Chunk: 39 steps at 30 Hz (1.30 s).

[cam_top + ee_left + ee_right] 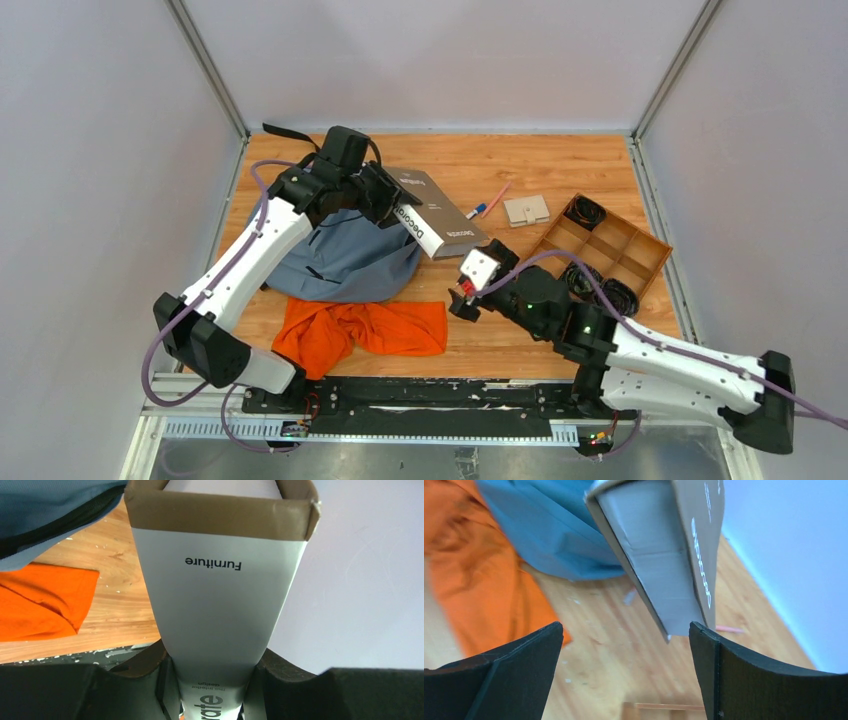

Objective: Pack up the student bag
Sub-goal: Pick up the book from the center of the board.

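Over the table, from the top camera, the student bag [345,258] lies slumped on the left half of the wooden table [470,160]. The left gripper [392,205] hangs right over the bag's far upper edge, pinched onto one end of a grey book [440,215]. That book sticks out to the right, tilted, with its free corner past the bag. The right gripper [463,292] sits just below that free corner, a bit off the bag's right side and not touching it. An orange cloth [365,328] lies right against the bag's near edge. Room-wise, there's bare wood between the book and the divider tray [610,245] on the right, with a pen [490,203] and a small beige case [526,209] further back.

Left wrist camera: both fingers [145,672] squeeze the book's white spine from either side, so this one is clamped on the book. Bag fabric fills the top left corner, with the orange cloth below it and plain wood in between.

Right wrist camera: the jaws are spread wide with nothing pinched. The book's lower corner hangs in the gap, closer to the right-hand finger [734,675], and I can't tell for sure whether it brushes it. The bag is beyond the book to the upper left, the orange cloth is on the left, and there's open wood under the fingers.
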Available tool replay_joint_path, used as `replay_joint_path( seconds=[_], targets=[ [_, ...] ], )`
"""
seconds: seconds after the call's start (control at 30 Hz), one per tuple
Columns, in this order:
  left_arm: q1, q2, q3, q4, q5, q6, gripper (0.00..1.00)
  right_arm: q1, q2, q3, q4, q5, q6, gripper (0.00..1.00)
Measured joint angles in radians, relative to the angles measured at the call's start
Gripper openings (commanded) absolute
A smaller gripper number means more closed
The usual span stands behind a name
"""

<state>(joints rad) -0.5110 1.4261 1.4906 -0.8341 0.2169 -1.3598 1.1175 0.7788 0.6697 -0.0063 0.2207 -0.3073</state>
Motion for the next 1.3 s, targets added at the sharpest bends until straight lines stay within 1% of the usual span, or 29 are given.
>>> replay_joint_path(
  seconds=[0.1,0.23,0.4,0.53,0.67,0.73,1.0,1.1,1.2,1.3],
  targets=[
    [0.000,0.005,0.005,-0.002,0.023,0.015,0.00,0.027,0.080,-0.061,0.132,0.122,-0.151,1.00],
    [0.010,0.006,0.009,0.011,0.026,0.021,0.00,0.037,0.146,-0.105,0.290,0.221,-0.284,1.00],
    [0.025,0.006,0.011,0.046,0.037,0.019,0.00,0.043,0.214,-0.108,0.432,0.293,-0.384,0.98],
    [0.037,0.006,0.012,0.054,0.038,0.033,0.00,0.048,0.274,-0.108,0.498,0.333,-0.446,0.96],
    [0.048,0.006,0.012,0.053,0.057,0.045,0.00,0.067,0.278,-0.102,0.497,0.356,-0.470,0.96],
    [0.055,0.006,0.012,0.053,0.074,0.048,0.00,0.077,0.253,-0.093,0.462,0.356,-0.463,0.96],
    [0.063,0.010,0.012,0.009,0.105,0.110,0.00,0.100,-0.007,-0.089,0.295,0.332,-0.315,0.96],
    [0.064,0.011,0.011,0.006,0.112,0.124,0.00,0.103,-0.065,-0.089,0.266,0.322,-0.283,0.97],
    [0.064,0.011,0.011,0.003,0.116,0.134,0.00,0.105,-0.061,-0.089,0.266,0.318,-0.280,0.98],
    [0.064,0.012,0.011,-0.001,0.117,0.135,0.00,0.105,-0.008,-0.089,0.265,0.315,-0.280,0.98]
  ],
)
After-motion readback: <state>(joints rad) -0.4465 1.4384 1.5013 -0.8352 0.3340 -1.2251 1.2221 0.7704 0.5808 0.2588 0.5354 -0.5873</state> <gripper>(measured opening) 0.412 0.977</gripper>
